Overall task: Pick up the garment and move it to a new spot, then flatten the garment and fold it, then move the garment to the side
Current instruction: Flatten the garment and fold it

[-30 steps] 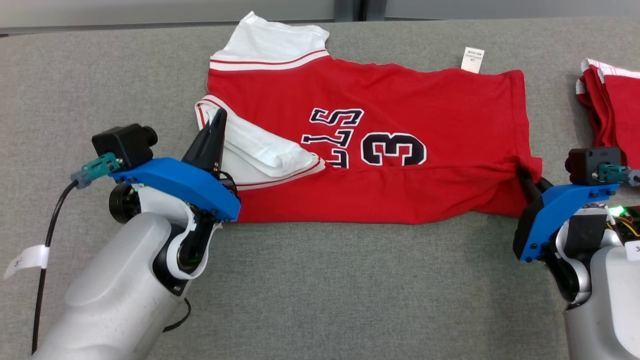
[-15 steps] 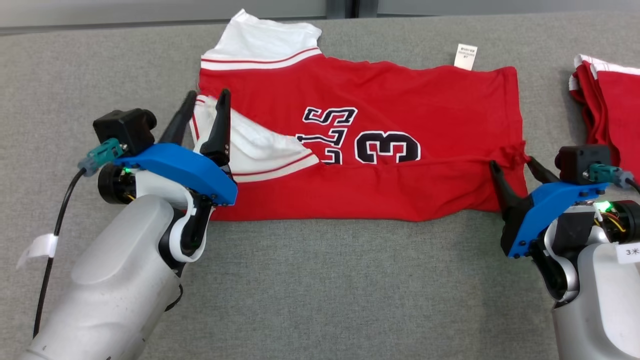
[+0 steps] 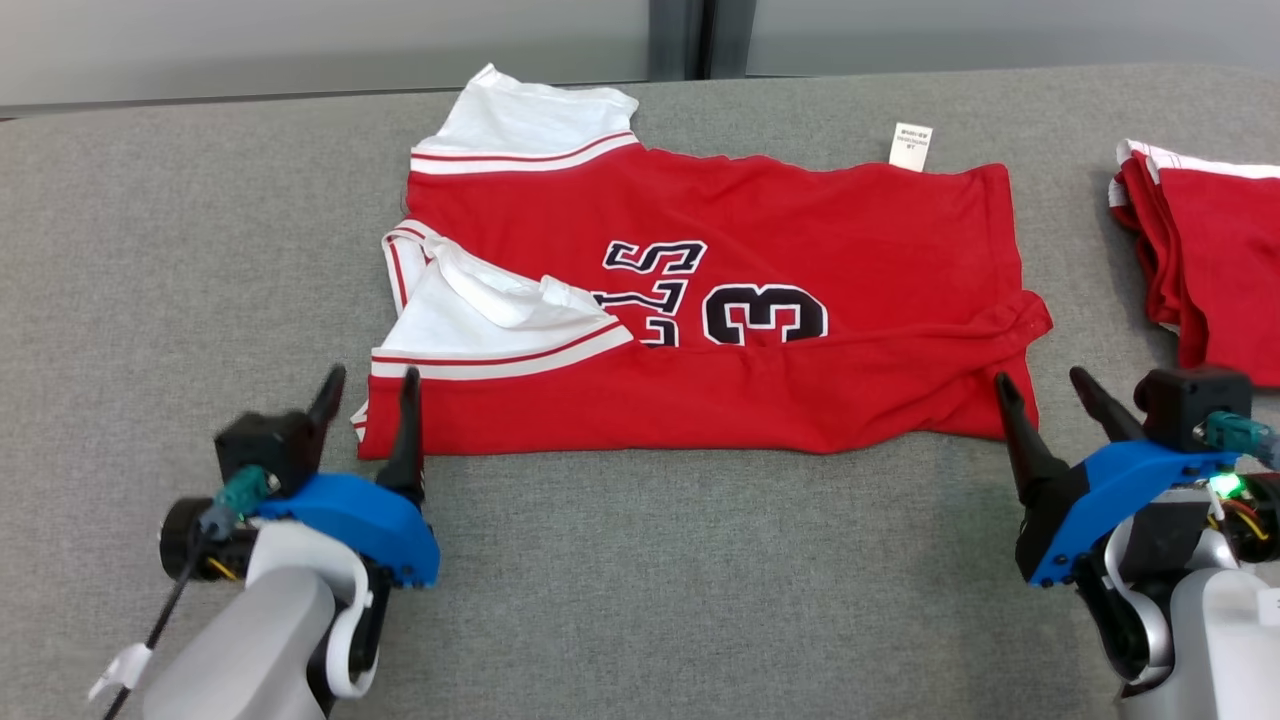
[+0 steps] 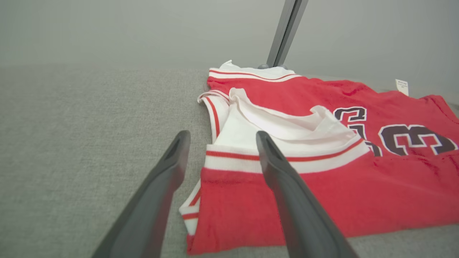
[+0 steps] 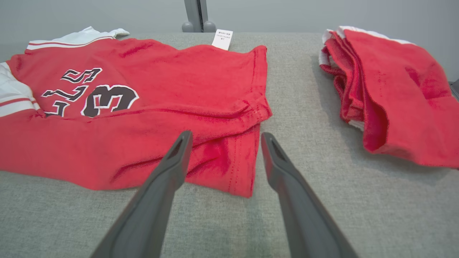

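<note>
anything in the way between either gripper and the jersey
Nothing visible. Both the left gripper and right gripper stand open at the red jersey's near corners, with just bare grey tabletop there. The folded red pile lies apart, to the jersey's right.

Dark numeral "3" and partial lettering "LLS" on the red garment (image 3: pixel 800 230); print on its white tag (image 3: pixel 910 146) illegible.

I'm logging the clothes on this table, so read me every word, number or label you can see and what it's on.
"3": large dark number on the red jersey.
"LLS": dark letters beside it, the rest hidden under the fold.
White garment tag at the jersey's far edge: print too small to read.
White cable tag by the left arm: unreadable.
</note>
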### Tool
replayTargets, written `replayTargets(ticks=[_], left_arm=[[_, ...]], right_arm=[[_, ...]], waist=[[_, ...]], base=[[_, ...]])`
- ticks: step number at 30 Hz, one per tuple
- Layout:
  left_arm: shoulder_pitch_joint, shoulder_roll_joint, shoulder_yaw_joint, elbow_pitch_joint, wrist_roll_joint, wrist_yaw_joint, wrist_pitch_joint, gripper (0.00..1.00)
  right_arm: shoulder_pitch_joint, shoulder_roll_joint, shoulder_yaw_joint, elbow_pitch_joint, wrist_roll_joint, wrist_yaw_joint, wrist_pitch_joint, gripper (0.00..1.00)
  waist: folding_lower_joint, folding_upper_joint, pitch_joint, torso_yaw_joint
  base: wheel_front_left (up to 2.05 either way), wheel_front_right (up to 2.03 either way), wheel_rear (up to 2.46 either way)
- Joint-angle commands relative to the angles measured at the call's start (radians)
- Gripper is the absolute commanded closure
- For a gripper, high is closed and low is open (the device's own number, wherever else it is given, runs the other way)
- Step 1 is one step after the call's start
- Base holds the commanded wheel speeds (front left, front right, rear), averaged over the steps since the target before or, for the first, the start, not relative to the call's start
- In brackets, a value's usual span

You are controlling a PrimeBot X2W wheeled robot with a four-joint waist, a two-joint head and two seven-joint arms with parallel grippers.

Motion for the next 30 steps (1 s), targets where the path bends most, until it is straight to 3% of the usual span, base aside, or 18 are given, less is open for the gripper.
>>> replayTargets(ticks=[1,13,22,23,24,25,26,27,30], left_arm=[[0.012,0.003,-0.005,0.001,0.007,0.005,-0.004,0.0],[-0.009,-0.014,-0.05,0.054,0.034,0.022,0.046,0.0],[-0.05,-0.026,-0.077,0.12,0.039,0.036,0.125,0.0],[-0.049,-0.026,-0.083,0.127,0.035,0.033,0.141,0.08],[-0.047,-0.027,-0.088,0.131,0.031,0.027,0.156,0.34],[-0.045,-0.028,-0.092,0.135,0.027,0.025,0.17,0.68],[-0.041,-0.028,-0.098,0.138,0.022,0.019,0.182,1.0],[-0.037,-0.027,-0.103,0.137,0.019,0.013,0.192,1.0],[-0.032,-0.023,-0.103,0.136,0.013,0.007,0.197,1.0]], right_arm=[[0.009,0.002,0.002,0.007,-0.001,0.0,-0.005,0.0],[-0.113,0.004,-0.025,0.224,-0.013,0.0,-0.019,0.0],[-0.169,0.004,-0.037,0.321,-0.04,0.0,0.006,0.0],[-0.168,0.004,-0.035,0.33,-0.042,0.0,0.015,0.0],[-0.165,0.004,-0.033,0.337,-0.042,0.0,0.017,0.0],[-0.164,0.004,-0.034,0.343,-0.037,0.0,0.022,0.07],[-0.164,0.004,-0.035,0.348,-0.036,0.0,0.024,0.52],[-0.164,0.004,-0.031,0.352,-0.034,0.0,0.026,0.96],[-0.16,0.005,-0.024,0.352,-0.044,0.0,0.019,1.0]], waist=[[0.0001,0.0001,0.001,-0.001],[0.0001,0.0001,0.043,0.01],[0.0001,0.0001,0.067,0.014],[0.0001,0.0001,0.069,0.012],[0.0001,0.0001,0.07,0.01],[0.0001,0.0001,0.072,0.009],[0.0001,0.0001,0.073,0.007],[0.0001,0.0001,0.074,0.006],[0.0001,0.0001,0.074,0.006]], base=[[0.0,0.0,0.0],[0.0,0.0,0.0],[0.0,0.0,0.0],[0.0,0.0,0.0],[0.0,0.0,0.0],[0.0,0.0,0.0],[0.0,0.0,0.0],[0.0,0.0,0.0],[0.0,0.0,0.0]])
